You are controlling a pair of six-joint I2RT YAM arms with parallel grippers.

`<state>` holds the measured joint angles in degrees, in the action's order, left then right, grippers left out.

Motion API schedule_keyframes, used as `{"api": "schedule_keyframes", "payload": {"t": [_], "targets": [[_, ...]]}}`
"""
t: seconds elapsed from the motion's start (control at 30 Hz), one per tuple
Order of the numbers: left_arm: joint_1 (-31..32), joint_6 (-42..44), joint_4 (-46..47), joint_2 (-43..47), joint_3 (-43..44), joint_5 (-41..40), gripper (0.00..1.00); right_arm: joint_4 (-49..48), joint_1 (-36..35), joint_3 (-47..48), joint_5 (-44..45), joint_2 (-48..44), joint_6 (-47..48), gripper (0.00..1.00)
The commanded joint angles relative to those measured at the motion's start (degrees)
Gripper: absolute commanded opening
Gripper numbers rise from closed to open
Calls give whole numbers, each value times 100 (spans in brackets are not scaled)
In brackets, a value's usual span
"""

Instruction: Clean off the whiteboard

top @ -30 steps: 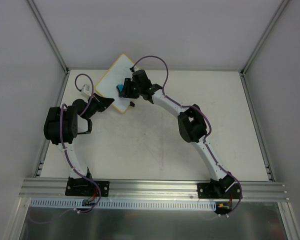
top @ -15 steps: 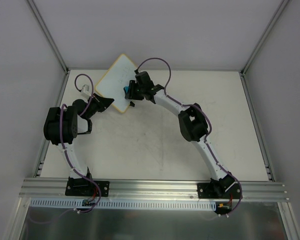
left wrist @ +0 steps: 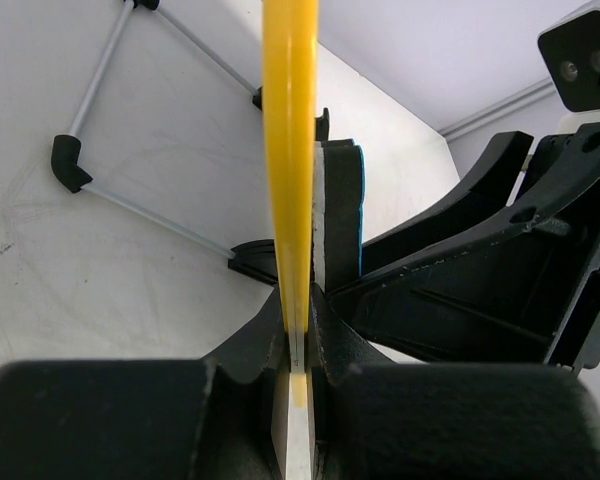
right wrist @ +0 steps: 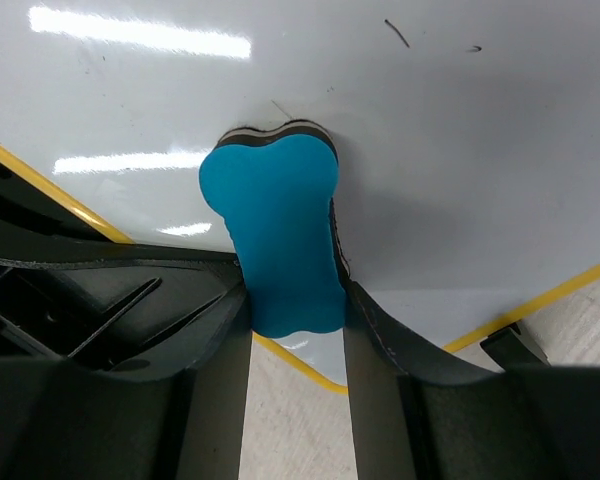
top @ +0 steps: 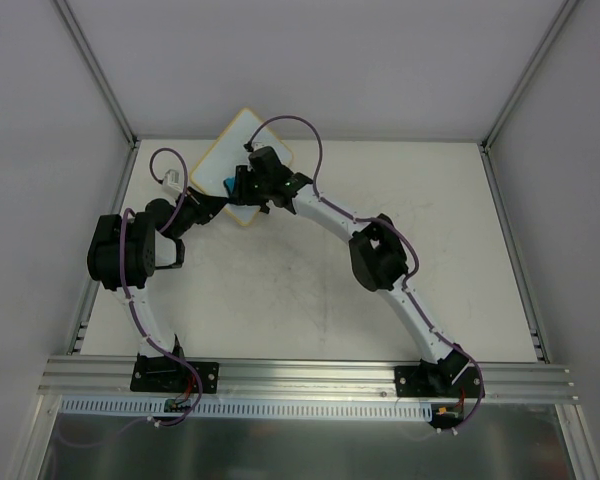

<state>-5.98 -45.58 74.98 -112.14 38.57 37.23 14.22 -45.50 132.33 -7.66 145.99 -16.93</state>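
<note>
The whiteboard [top: 242,140] is white with a thin yellow frame and sits tilted at the table's back left. My left gripper [top: 214,206] is shut on its near edge; the left wrist view shows the yellow edge [left wrist: 289,150] clamped between the jaws. My right gripper [top: 234,186] is shut on the blue eraser [top: 226,185] and presses it flat against the board. In the right wrist view the eraser [right wrist: 276,230] lies on the white surface [right wrist: 460,140], with two faint pen marks [right wrist: 396,33] above it. A black clip is visible at the board's near right edge.
Grey enclosure walls with aluminium posts [top: 95,70] stand close behind and beside the board. The aluminium rail [top: 310,375] carrying both arm bases runs along the table's near edge.
My right gripper has slid the eraser left across the board, after a short move right. The left gripper and the board have stayed put.
</note>
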Motion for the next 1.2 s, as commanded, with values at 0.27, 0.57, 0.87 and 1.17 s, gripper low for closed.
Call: {"api": "schedule_keyframes", "payload": {"t": [0.27, 0.57, 0.87, 1.17], "targets": [[211, 41, 2135, 271, -148, 443, 0, -86, 322, 82, -482, 193, -355, 0], [220, 32, 2135, 350, -271, 460, 0, -7, 743, 21, -517, 158, -381, 0], [229, 41, 2135, 412, -473, 469, 0, 2, 691, 73, -614, 114, -223, 0], [229, 14, 2135, 359, -613, 469, 0, -7, 392, 214, -710, 78, -109, 0]]}}
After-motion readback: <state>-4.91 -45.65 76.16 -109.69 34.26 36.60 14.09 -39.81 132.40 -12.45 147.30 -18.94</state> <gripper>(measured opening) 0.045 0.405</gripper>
